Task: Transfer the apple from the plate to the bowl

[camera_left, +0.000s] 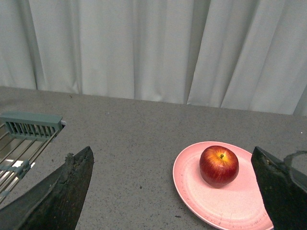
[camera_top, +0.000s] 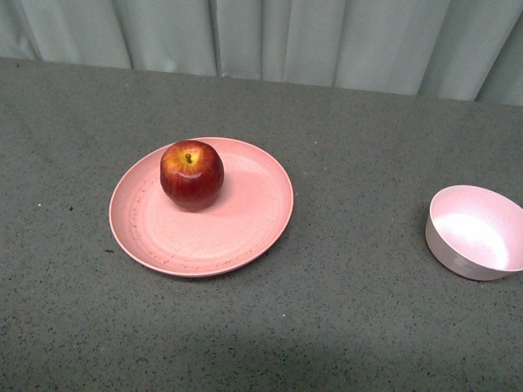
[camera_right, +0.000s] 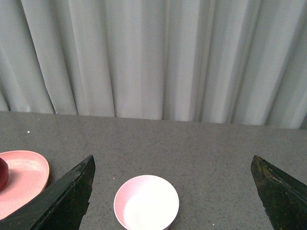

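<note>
The dark-red apple [camera_top: 191, 173] sits upright on the far left part of the salmon-pink plate [camera_top: 237, 233], left of the table's centre. The pale pink bowl [camera_top: 476, 231] stands empty at the right edge. Neither arm shows in the front view. In the left wrist view the left gripper [camera_left: 172, 165] is open and empty, well short of the apple [camera_left: 218, 166] and plate [camera_left: 225, 206]. In the right wrist view the right gripper [camera_right: 172, 165] is open and empty, with the bowl [camera_right: 146, 202] ahead between its fingers and the plate [camera_right: 26, 177] off to one side.
The grey speckled table [camera_top: 343, 318] ends at a pale curtain [camera_top: 270, 37] behind. A green-framed wire rack [camera_left: 29, 129] shows at the edge of the left wrist view, beside the left gripper.
</note>
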Robot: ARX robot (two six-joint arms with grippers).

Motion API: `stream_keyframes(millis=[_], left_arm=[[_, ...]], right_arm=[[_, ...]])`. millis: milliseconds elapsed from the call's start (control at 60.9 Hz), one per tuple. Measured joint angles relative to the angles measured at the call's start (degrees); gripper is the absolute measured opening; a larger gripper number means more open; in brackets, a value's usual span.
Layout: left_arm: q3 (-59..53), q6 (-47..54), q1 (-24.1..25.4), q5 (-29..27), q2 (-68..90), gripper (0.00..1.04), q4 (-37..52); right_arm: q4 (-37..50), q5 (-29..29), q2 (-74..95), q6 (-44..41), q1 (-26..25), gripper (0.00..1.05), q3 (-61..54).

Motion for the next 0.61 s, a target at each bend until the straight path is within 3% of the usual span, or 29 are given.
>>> stream_keyframes(millis=[607], left_arm=[[0.0,0.0,0.0,0.0,0.0,0.98,0.0]], right_arm=[[0.0,0.0,0.0,0.0,0.0,0.95,0.0]])
